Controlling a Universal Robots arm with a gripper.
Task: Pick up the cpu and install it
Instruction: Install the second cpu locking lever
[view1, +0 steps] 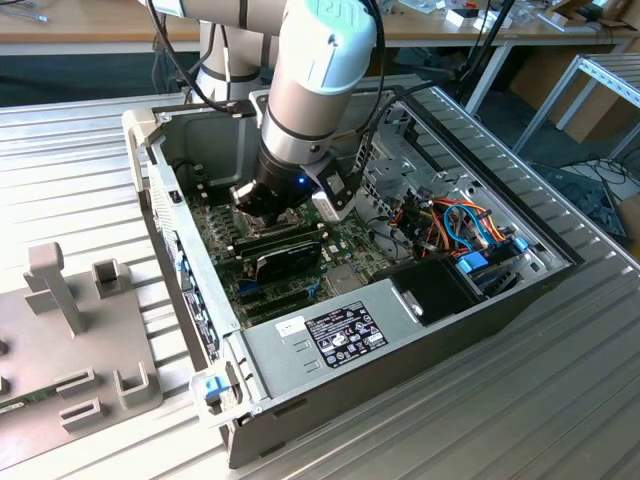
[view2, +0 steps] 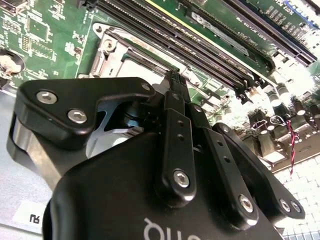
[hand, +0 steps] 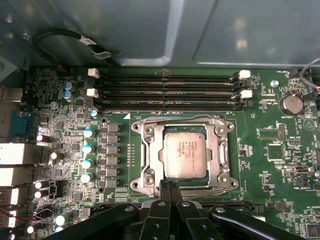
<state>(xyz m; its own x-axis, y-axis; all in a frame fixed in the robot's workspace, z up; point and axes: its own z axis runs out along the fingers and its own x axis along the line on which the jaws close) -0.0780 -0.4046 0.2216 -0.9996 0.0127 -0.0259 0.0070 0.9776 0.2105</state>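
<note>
1. We see the cpu (hand: 185, 155), a flat square with a dull silver-grey lid, lying inside the socket frame (hand: 150, 159) on the green motherboard (hand: 270, 170).
2. The frame is bare stamped metal with screws at its corners; its rails border the chip on all sides.
3. The gripper (hand: 169, 186) is matte black with bolted link bars; in the first wrist view its two slim fingertips are pressed together with nothing between them, at the chip's 6 o'clock edge, just over the frame's near rail.
4. Long black memory slots (hand: 165, 91) run in parallel rows at the socket's 12 o'clock, close to the frame.
5. In the exterior view the arm (view1: 310, 90) reaches down into the open grey metal case (view1: 300, 345), whose upright walls ring the board.
</note>
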